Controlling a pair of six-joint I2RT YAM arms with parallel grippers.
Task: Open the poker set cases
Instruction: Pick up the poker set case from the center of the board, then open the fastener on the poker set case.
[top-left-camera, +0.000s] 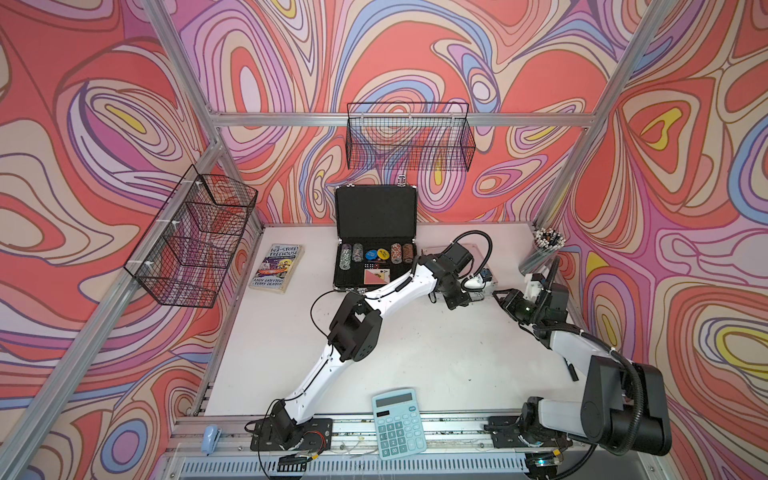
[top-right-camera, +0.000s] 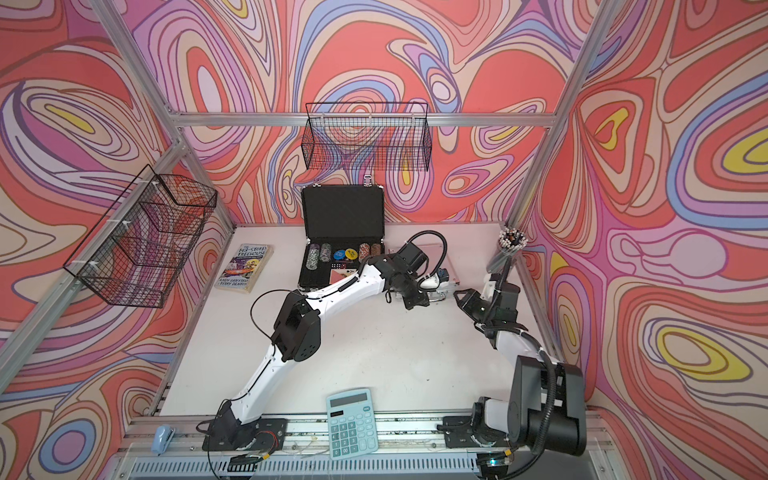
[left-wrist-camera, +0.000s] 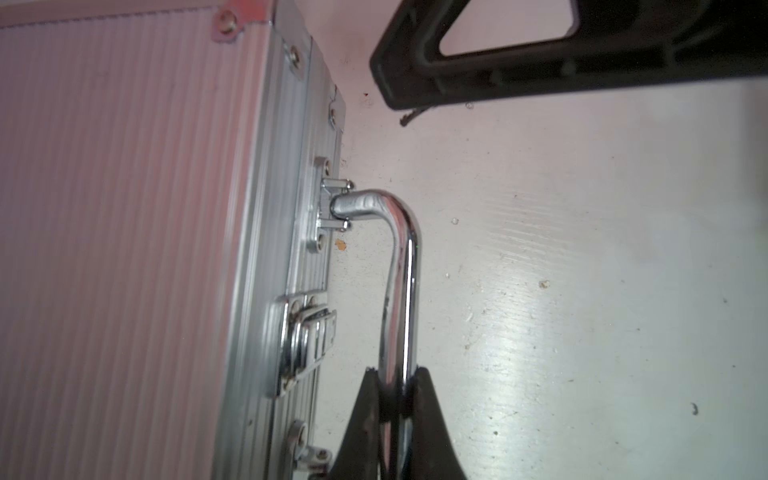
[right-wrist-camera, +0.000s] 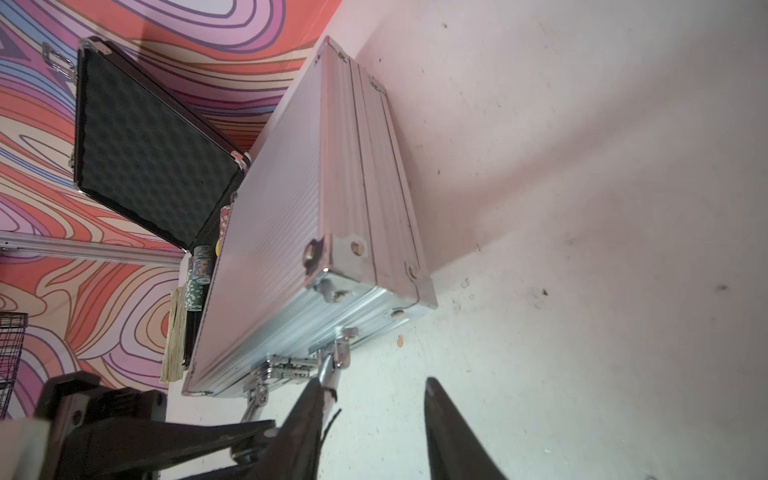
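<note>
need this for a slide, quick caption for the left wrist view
Left fingers pinch the metal handle of the shut silver case lying on the white table.

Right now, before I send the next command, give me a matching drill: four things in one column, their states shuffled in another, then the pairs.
Things:
1. black case
2. silver case
3. left fingers
4. right fingers

States:
A. apart, gripping nothing
B. lid up, chips showing
C. shut on the handle
D. lid down, lying flat

Pairs: 1-B, 2-D, 3-C, 4-A.
</note>
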